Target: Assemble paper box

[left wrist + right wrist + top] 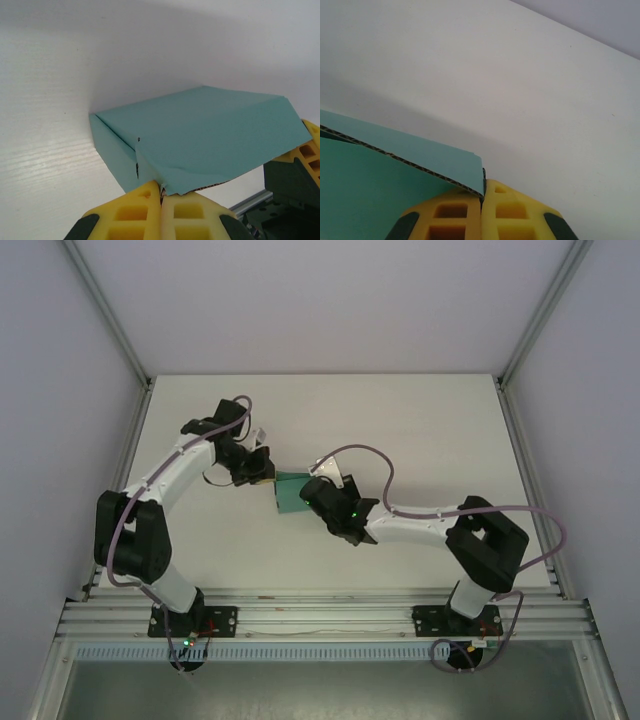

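Left claw (161,189) pinches paper box (200,130) over white table (50,155).

The paper box (288,496) lies mid-table (430,430), with the left gripper (266,475) at its ten o'clock and the right gripper (308,490) at its three o'clock.

Colour key: the paper box (200,130) is uniform teal-green card, its cut edge a dark, finely corrugated line. The left pincer (161,197) and right pincer (481,200) have yellow pads patterned with square recesses and black trim at the outer corners. The bench (430,430) is white with faint grain lines. The left arm (170,480) and right arm (420,525) have white links and black joints. The cable (360,448) is greyish purple.
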